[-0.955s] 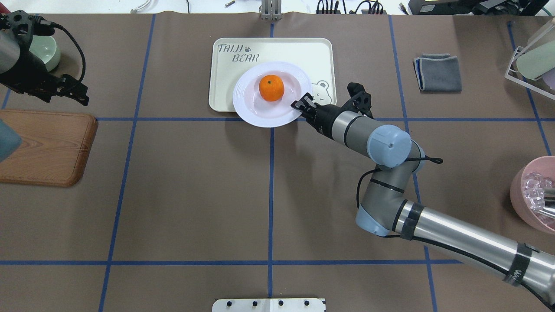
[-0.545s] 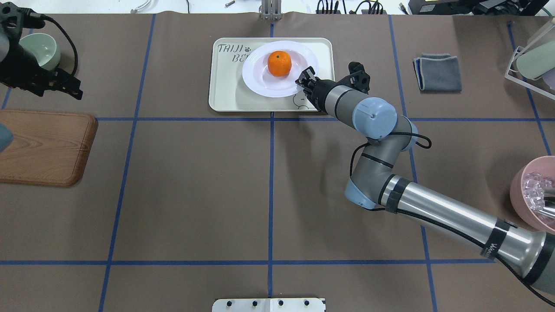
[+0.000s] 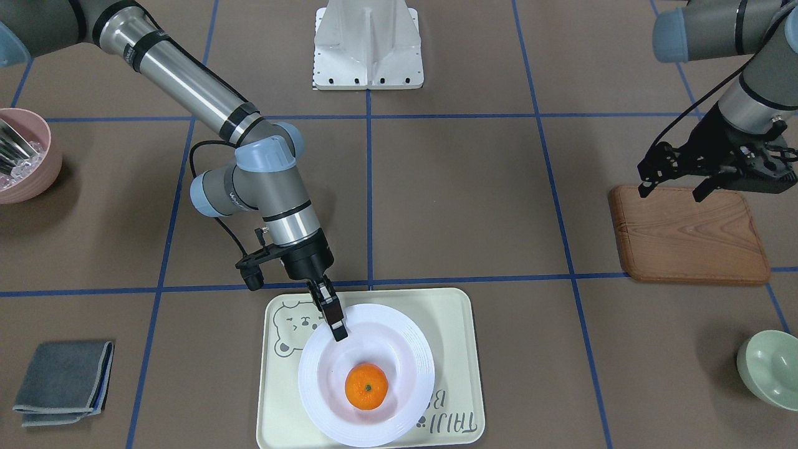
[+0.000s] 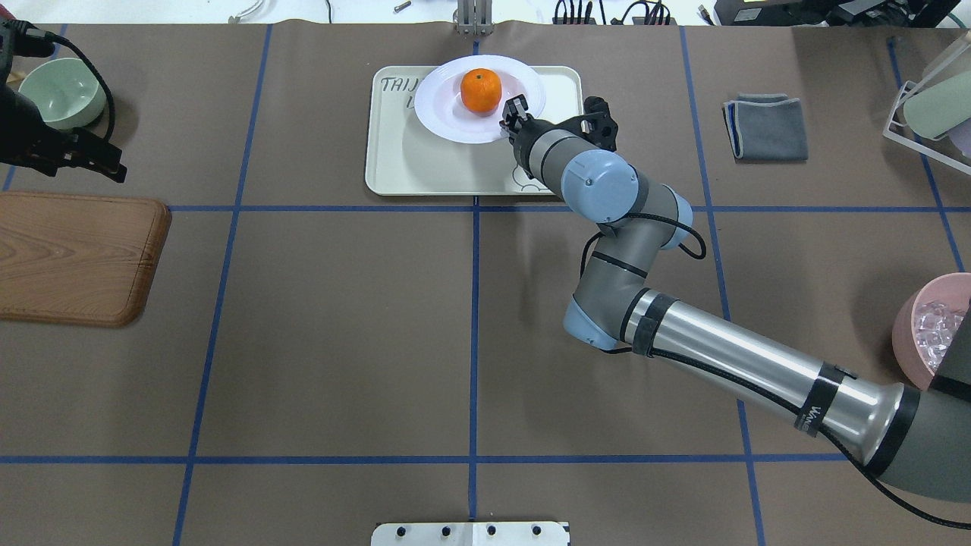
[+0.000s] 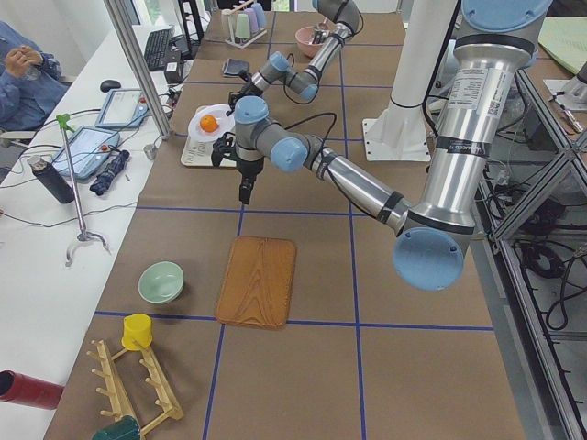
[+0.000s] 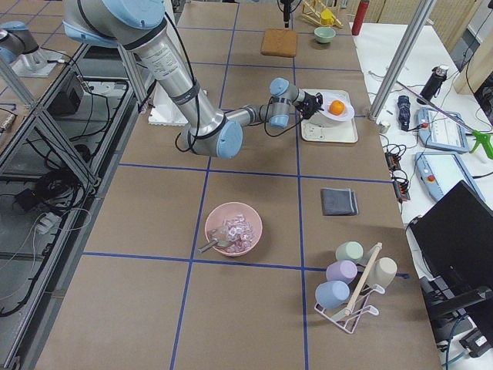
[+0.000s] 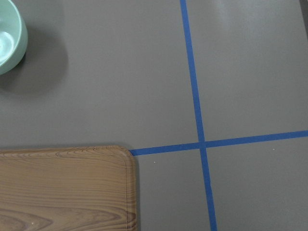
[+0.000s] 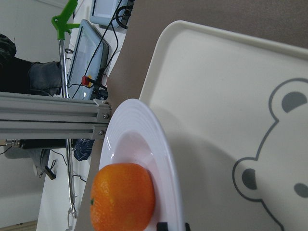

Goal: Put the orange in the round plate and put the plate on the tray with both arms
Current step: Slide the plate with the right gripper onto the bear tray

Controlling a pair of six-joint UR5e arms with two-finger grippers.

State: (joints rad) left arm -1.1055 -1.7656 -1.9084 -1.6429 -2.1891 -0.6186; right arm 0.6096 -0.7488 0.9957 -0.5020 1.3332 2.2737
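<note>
Toward 12 o'clock on the brown-covered table (image 4: 341,341), as the overhead camera sees it, lies the large cream rectangular tray (image 4: 413,163) with rounded corners, grey lettering at its 11 o'clock corner and a grey bear drawing at 4 o'clock. Over the tray's 12 o'clock half is the glossy white round plate (image 4: 444,114) with a wide ridged rim; its far rim reaches past the tray's far edge. The small round orange (image 4: 481,91), bright-skinned with a tiny green stem dot on top, rests in the plate's well. The right gripper (image 4: 514,115), black and two-fingered, is pinched onto the plate's rim at about 4 o'clock, a finger on either face of it. From the right wrist camera, the rim near the fingers stands off the tray floor and throws a shadow on it; whether the plate's far side touches the tray cannot be told.

The left gripper (image 3: 673,188) hangs above the table at 9 o'clock, fingers spread apart and holding nothing, well apart from the tray. Its wrist camera looks down on a rounded corner of the brown wooden board (image 7: 62,192), a crossing of blue tape lines (image 7: 201,142) and part of the pale green bowl (image 7: 7,38). A folded grey cloth (image 4: 766,127) lies at 2 o'clock, and a pink bowl (image 4: 906,341) of clear pieces at 4 o'clock.
</note>
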